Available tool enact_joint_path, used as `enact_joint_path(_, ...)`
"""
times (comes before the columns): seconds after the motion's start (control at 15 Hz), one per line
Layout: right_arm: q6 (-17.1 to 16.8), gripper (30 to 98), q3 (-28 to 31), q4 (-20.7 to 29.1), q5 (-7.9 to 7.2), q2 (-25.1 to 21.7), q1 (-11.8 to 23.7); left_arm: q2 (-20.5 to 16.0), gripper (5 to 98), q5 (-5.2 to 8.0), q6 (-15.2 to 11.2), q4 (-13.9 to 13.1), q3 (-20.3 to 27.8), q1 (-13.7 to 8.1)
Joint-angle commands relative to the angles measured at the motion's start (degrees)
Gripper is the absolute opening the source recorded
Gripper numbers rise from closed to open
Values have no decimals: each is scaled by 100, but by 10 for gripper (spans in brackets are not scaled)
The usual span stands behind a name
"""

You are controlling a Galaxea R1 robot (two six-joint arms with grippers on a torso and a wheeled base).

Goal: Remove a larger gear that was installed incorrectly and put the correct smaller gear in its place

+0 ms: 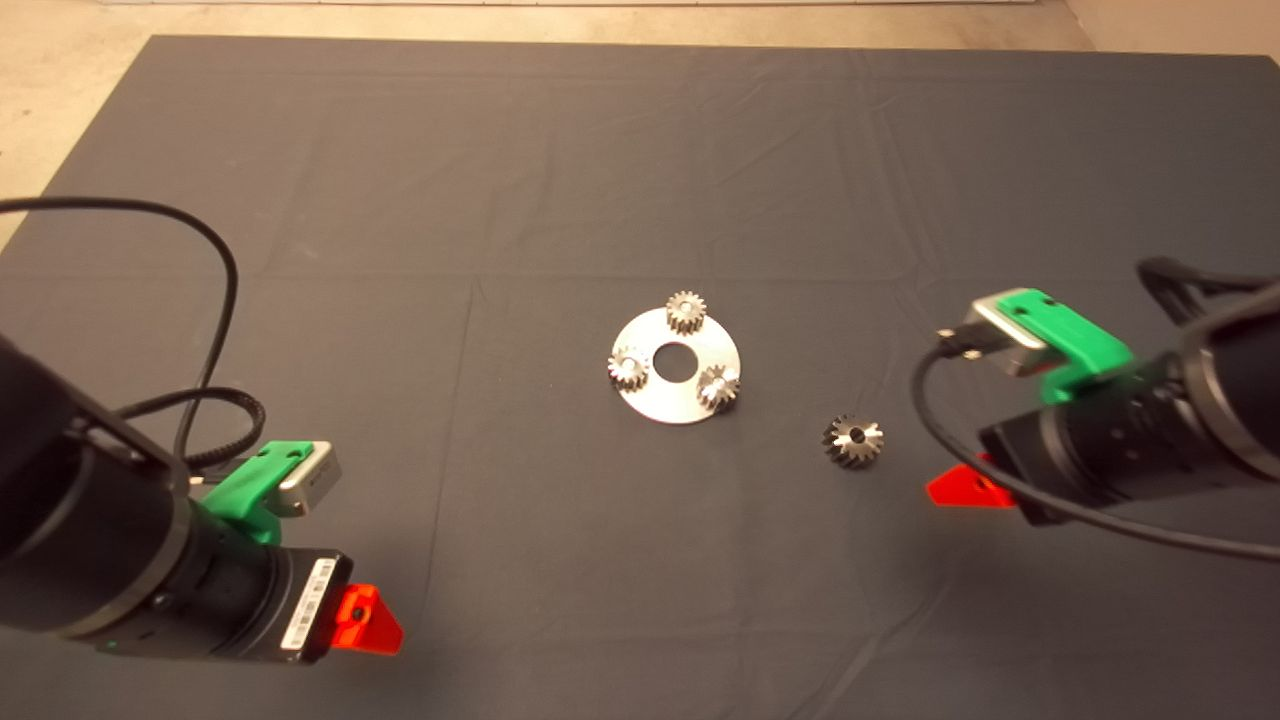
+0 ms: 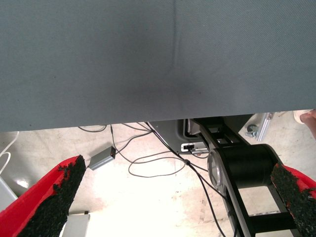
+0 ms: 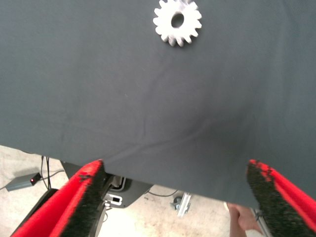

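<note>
The larger gear, grey steel with flared teeth and a dark centre hole, lies alone on the mat to the right of a round steel plate. It also shows in the right wrist view. Three small steel gears sit on the plate, at its far edge, left and right; they look alike. My right gripper is open and empty, a short way right of the larger gear and apart from it. My left gripper is open and empty at the lower left.
The dark mat covers the table. Beyond its edge the wrist views show floor, cables and a black stand. Part of a person's hand shows below the mat's edge.
</note>
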Motion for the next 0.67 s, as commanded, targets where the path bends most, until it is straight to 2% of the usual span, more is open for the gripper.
enact_joint_path(0.0, 72, 765, 216, 315, -347, -95, 159, -29, 977, -20, -24, -102, 74, -46)
enact_joint_path(0.2, 72, 825, 224, 316, -260, -17, 151, -74, 977, -46, -33, -102, 83, -46)
enact_joint_path(0.33, 72, 831, 224, 316, -260, 0, 142, -125, 977, -46, -24, -102, 91, -37)
enact_joint_path(0.4, 72, 861, 224, 324, -260, -43, 142, -161, 977, -81, -33, -102, 91, -46)
enact_joint_path(0.53, 72, 879, 224, 324, -260, 9, 133, -239, 977, -187, -2, -102, 91, -37)
enact_joint_path(0.6, 72, 905, 224, 324, -260, -8, 133, -259, 977, -196, 11, -102, 91, -39)
